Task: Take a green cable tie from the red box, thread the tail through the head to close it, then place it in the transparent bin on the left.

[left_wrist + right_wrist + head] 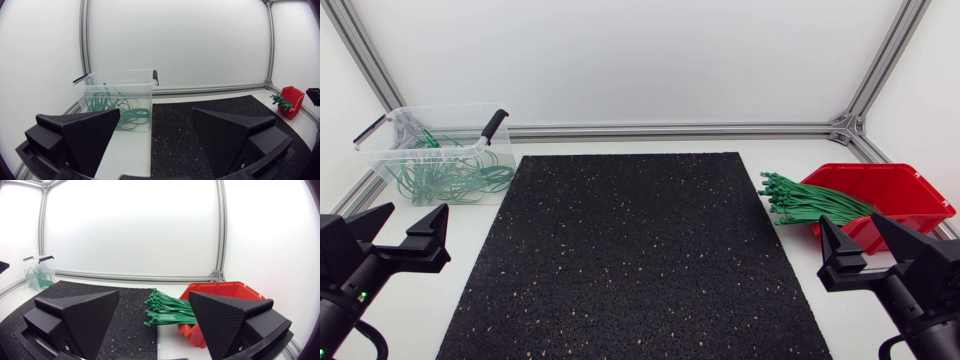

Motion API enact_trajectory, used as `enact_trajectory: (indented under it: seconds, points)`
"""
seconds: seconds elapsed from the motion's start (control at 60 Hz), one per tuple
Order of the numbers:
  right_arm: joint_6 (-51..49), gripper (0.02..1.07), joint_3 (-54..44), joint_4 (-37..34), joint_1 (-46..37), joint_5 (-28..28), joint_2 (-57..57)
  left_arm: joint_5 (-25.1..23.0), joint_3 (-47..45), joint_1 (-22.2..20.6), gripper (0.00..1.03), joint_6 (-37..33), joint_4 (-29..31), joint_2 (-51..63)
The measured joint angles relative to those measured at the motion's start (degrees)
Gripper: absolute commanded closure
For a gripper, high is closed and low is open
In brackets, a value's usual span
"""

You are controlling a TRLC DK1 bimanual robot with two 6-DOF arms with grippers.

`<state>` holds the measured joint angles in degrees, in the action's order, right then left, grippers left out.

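A red box [890, 195] stands at the right of the table, with a bundle of green cable ties [805, 200] sticking out of it toward the mat; the right wrist view has the red box [227, 297] and cable ties [167, 311] just ahead of my gripper. At the back left stands the transparent bin [440, 155], with closed green ties lying in it; it shows as the bin [120, 97] ahead of my left gripper. My left gripper [405, 232] rests open at the front left, empty. My right gripper [865, 245] is open in front of the red box, empty.
A black speckled mat [635, 255] covers the middle of the table between the arms. An aluminium frame rail [680, 130] runs along the back edge, with white table surface on both sides of the mat.
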<state>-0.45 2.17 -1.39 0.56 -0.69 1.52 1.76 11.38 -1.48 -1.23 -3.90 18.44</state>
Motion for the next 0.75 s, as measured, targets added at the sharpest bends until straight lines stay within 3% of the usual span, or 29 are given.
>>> enact_trajectory:
  seconds: [0.75]
  points:
    - [0.0, 0.06, -0.8, 0.4, -0.3, 0.5, -1.2, -1.3, -9.0, 1.1, 0.04, 0.2, 3.4, -18.1]
